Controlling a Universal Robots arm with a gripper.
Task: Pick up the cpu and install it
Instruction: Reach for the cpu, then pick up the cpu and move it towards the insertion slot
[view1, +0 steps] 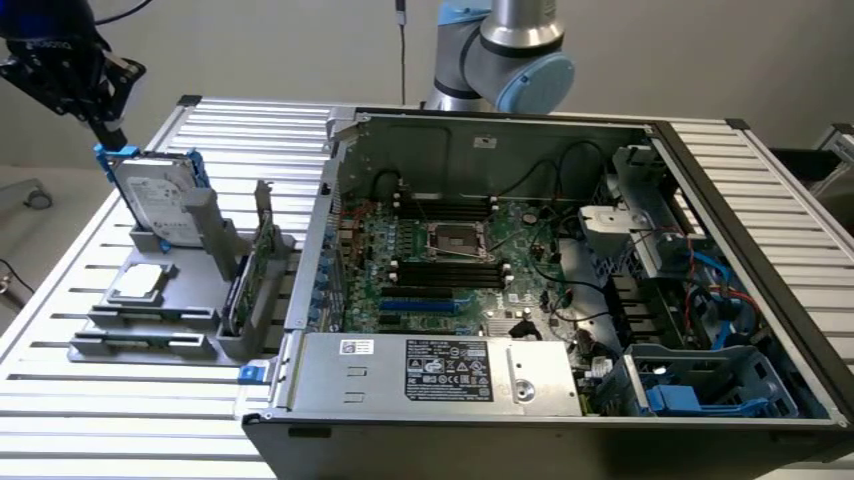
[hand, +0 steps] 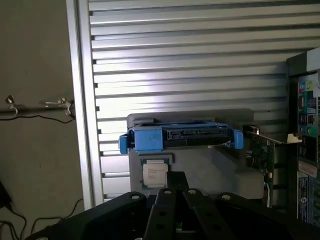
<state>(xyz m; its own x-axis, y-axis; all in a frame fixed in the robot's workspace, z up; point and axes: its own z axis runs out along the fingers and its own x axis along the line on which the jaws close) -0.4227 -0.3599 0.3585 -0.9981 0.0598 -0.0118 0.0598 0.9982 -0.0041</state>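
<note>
One cpu (hand: 154, 174); wrist view shows its printed top.

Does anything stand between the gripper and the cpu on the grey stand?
Nothing covers the cpu; its top lies bare below the gripper. The upright hard drive in its blue bracket stands close beside it and may crowd the approach.
</note>
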